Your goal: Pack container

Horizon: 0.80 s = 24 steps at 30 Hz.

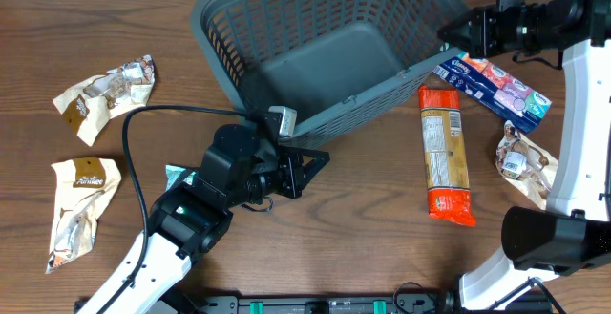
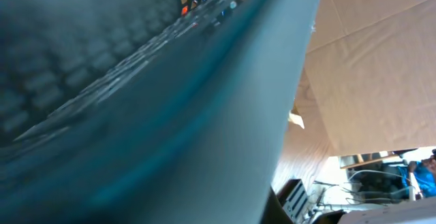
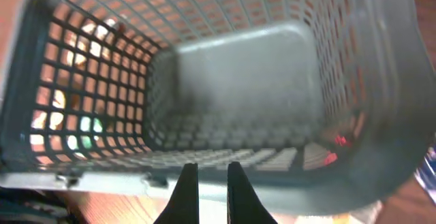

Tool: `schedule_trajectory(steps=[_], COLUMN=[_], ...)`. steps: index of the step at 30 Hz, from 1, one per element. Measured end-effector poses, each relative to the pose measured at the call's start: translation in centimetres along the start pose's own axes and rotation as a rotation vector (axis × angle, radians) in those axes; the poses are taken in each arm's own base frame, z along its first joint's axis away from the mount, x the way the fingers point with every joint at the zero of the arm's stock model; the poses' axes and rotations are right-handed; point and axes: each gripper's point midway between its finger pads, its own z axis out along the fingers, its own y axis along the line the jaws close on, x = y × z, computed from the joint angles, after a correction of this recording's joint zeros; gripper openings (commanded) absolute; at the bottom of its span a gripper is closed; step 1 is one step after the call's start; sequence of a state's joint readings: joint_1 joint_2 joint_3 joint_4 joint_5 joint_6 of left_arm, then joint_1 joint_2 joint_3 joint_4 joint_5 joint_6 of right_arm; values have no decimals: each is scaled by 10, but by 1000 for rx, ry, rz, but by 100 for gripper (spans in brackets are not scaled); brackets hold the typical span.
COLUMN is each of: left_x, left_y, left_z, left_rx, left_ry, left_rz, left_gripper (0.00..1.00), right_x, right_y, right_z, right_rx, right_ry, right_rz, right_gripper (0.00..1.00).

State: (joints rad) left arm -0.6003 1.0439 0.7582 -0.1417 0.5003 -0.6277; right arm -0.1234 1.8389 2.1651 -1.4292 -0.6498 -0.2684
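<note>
Across a dark wood-grain worktop (image 1: 363, 219), the container (image 1: 325, 56) lies tilted at upper centre, its floor bare. The left pincer (image 1: 310, 158) sits closed just below the container's near rim; whether it grips the rim cannot be told. The right pincer (image 1: 451, 35) is closed at the right rim. An orange packet (image 1: 447, 157) and a blue packet (image 1: 496, 85) lie at right, and crumpled wrappers (image 1: 103, 94) at left. Beige panelling (image 2: 368, 67) backs the room.
</note>
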Motion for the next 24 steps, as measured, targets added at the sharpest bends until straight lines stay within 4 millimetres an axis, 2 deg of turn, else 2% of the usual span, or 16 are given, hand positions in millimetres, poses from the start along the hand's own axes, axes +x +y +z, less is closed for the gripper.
schedule_trajectory(steps=[8,16,24], left_x=[-1,-1,0], left_y=[2,2,3], left_z=[0,0,0], left_rx=[-9,-10,-12], left_ry=[-5,-5,-2], left_rz=[4,7,7], left_gripper=[6,6,6], right_x=[3,-16,-17], right_y=[-13,-13,1], right_z=[0,2,30], right_rx=[74,89,45], right_ry=[18,-46,-6], right_rz=[-5,-67,-101], right_gripper=[1,1,1])
